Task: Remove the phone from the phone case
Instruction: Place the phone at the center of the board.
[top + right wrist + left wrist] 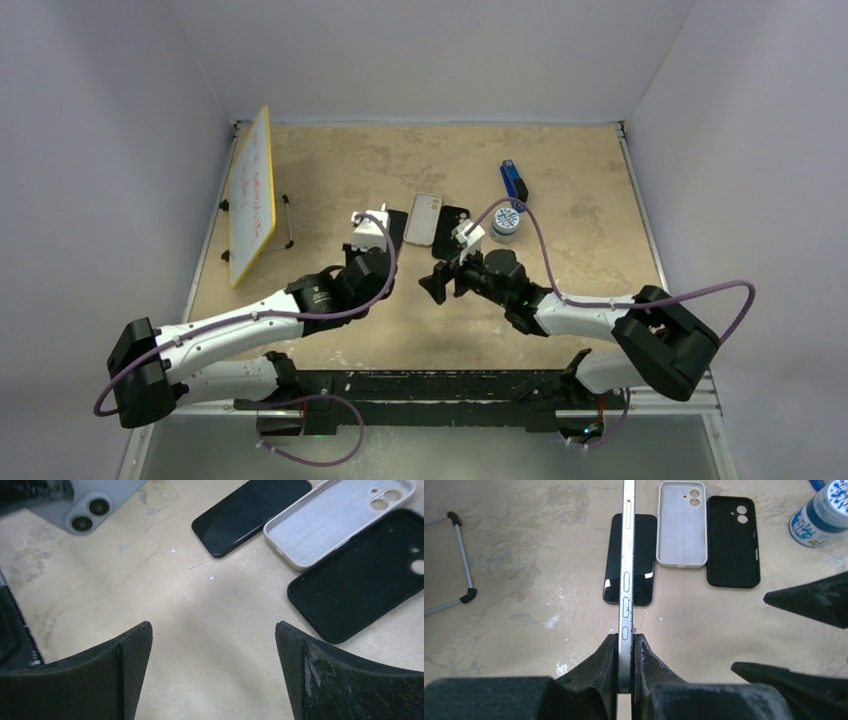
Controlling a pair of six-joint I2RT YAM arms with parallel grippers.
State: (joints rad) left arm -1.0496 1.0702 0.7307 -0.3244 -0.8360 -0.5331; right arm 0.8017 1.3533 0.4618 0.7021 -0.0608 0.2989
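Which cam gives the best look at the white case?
Left wrist. The white case lies there whole and large, open side up, with both camera holes clear. The right wrist view shows it close but clipped at the frame edge. The top view shows it whole but small.

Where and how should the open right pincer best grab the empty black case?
Probably its free long wall, from above: the black case lies flat, hollow up, so that wall can be pinched inside and out. Its other long wall crowds the white case.
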